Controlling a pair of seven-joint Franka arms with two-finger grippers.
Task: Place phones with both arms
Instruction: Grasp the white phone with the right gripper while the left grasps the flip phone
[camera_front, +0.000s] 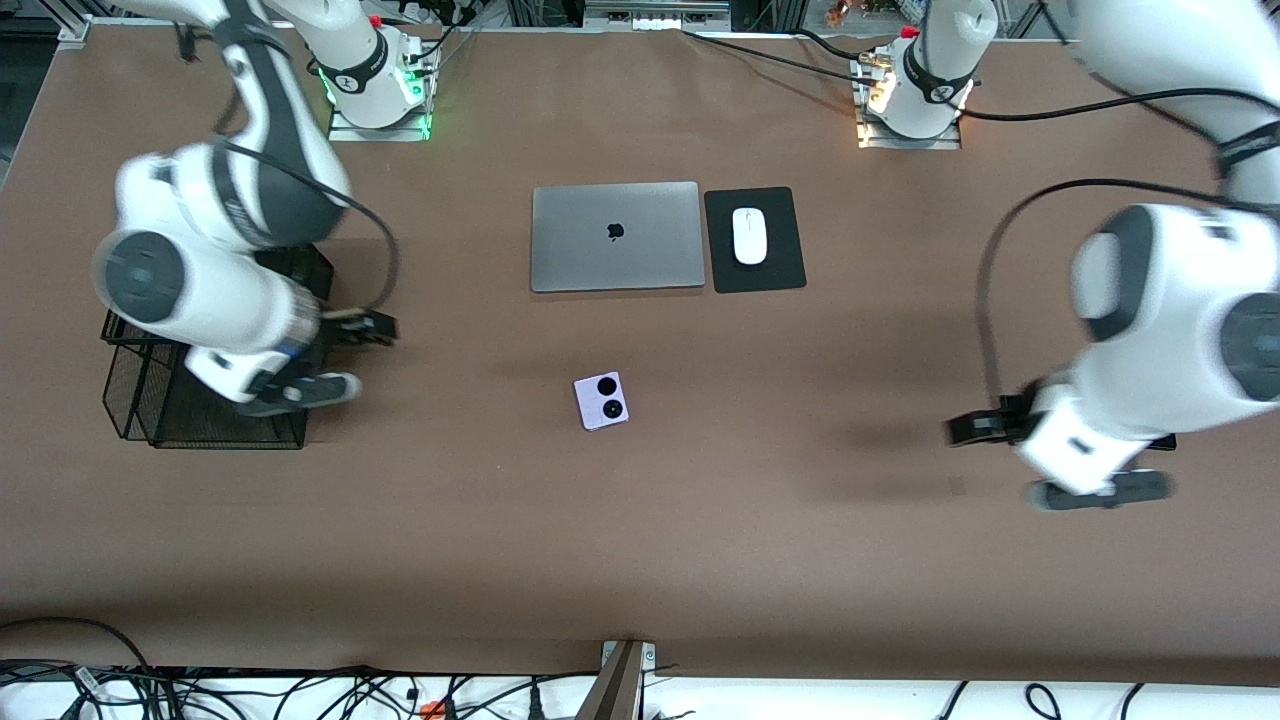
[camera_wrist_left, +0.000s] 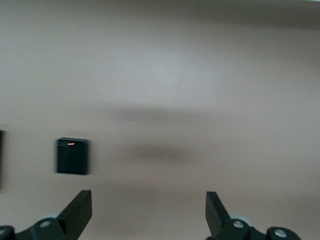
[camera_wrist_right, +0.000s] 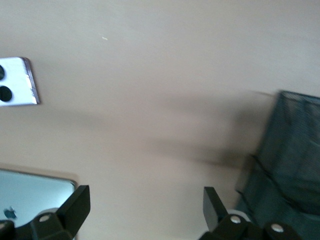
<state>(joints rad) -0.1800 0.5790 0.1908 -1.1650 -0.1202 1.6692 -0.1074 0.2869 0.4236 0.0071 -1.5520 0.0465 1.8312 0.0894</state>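
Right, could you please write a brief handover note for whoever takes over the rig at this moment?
Left gripper: open, empty, over bare table at the left arm's end.
Right gripper: open, empty, over the table beside the black mesh basket at the right arm's end.
White-lilac phone: flat on the table, nearer to the front camera than the laptop.
Small black phone: on the table, showing only in the left wrist view.
Done: nothing that can be confirmed; no phone is held.
Left: both visible phones need picking up and placing.
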